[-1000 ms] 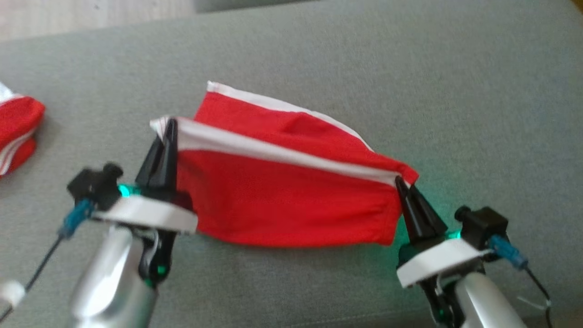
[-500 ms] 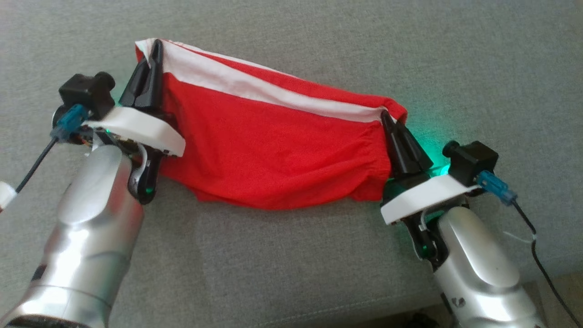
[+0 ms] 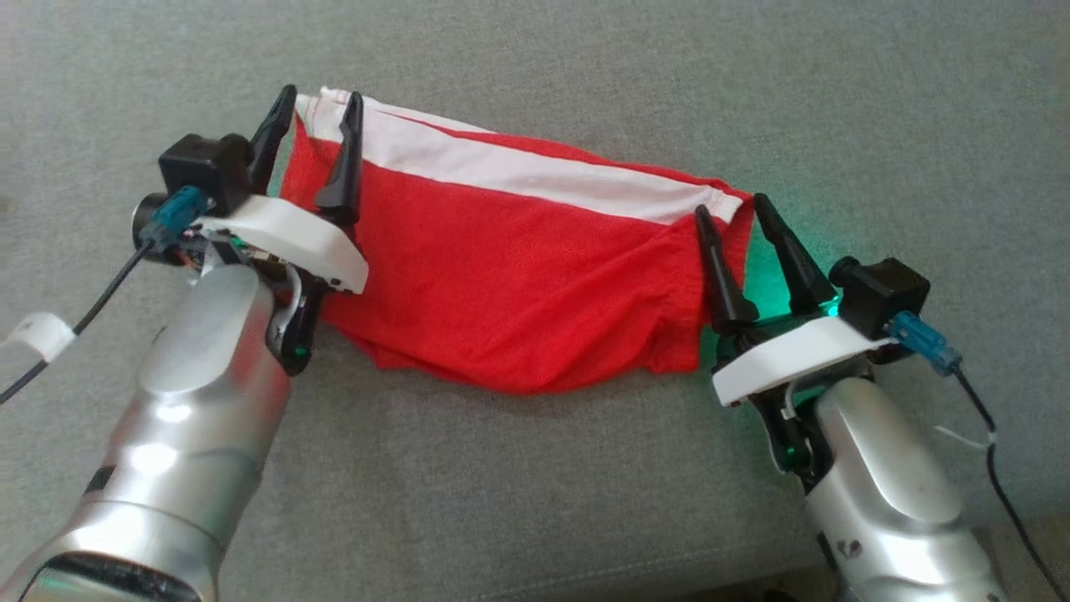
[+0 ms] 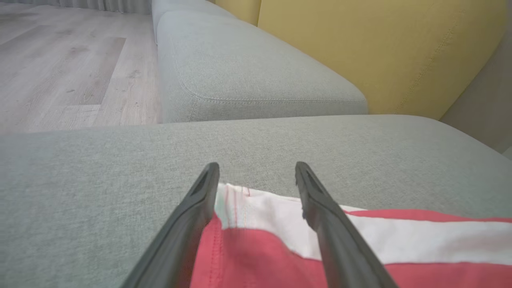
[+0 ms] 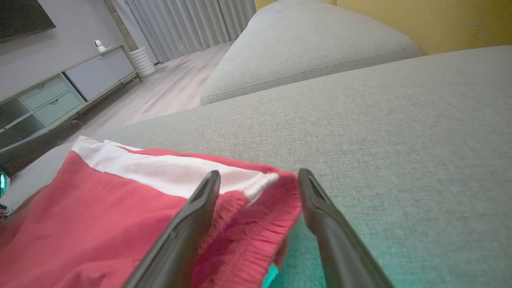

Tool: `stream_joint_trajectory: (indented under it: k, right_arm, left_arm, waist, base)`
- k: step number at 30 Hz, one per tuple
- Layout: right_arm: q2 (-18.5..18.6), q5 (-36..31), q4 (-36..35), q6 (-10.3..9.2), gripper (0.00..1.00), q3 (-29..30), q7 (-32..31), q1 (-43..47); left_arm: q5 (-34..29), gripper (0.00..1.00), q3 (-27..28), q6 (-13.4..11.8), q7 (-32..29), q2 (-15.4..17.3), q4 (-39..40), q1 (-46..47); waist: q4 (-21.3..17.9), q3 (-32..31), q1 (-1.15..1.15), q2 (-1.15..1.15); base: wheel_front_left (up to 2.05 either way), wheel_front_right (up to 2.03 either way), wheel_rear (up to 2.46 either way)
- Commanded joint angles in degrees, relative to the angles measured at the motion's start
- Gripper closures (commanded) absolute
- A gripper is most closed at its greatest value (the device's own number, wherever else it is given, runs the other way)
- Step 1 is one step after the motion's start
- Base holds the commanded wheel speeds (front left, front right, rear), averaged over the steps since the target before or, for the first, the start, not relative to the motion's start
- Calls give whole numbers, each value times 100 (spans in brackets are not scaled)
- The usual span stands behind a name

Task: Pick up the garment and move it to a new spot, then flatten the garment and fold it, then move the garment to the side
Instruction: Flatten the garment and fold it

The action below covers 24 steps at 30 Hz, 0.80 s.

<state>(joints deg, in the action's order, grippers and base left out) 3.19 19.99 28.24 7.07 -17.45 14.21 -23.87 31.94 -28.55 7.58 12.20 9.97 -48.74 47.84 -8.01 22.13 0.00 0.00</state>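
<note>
The garment (image 3: pixel 518 267) is red cloth with a white band along its far edge, lying folded on the grey sofa cushion (image 3: pixel 535 468). My left gripper (image 3: pixel 323 99) stands open over the garment's left corner (image 4: pixel 256 216), one finger on each side of that corner. At the right end my right gripper (image 3: pixel 734 206) is open too, its fingers straddling the gathered red corner (image 5: pixel 260 224). Neither gripper holds the cloth.
A second grey cushion (image 4: pixel 248 80) lies beyond, with a yellow backrest (image 4: pixel 380 52) to its right. Wooden floor (image 4: pixel 60 72) and a low cabinet (image 5: pixel 60 92) lie past the sofa's edge. Cables hang off both wrists.
Both grippers were shut on the garment's two corners and have opened, letting it down onto the cushion. The head camera has also shifted between the earlier frames.
</note>
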Motion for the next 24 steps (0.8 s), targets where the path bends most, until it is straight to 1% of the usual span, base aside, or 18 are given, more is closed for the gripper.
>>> stream_joint_trajectory:
  k: [1,7,10,14,18,24]
  right_arm:
    - [-31,-73,-193,42,0,-7,71,146]
    - [-31,-202,-354,42,0,146,-21,429]
    - [-31,-320,-541,42,0,229,-170,653]
    - [-31,-541,-899,42,0,481,-302,1013]
    - [-31,-658,-1357,42,0,727,-427,1363]
    - [-31,-723,-2004,42,0,831,-666,1670]
  left_arm:
    - [133,0,11,-9,69,181,243,134]
    - [419,0,-254,-9,60,293,446,-48]
    - [566,0,-365,-9,38,394,538,-221]
    - [665,0,-470,-10,-78,480,511,-530]
    - [702,0,-529,-149,-231,476,398,-830]
    - [786,0,-589,-349,-609,423,222,-1027]
  waist:
    - [73,-112,0,0]
    - [181,-352,0,0]
    - [227,-521,0,0]
    - [267,-768,0,0]
    - [264,-928,0,0]
    - [190,-929,0,0]
  base:
    - [0,0,0]
    - [0,0,0]
    - [0,0,0]
    - [0,0,0]
    - [0,0,0]
    - [0,0,0]
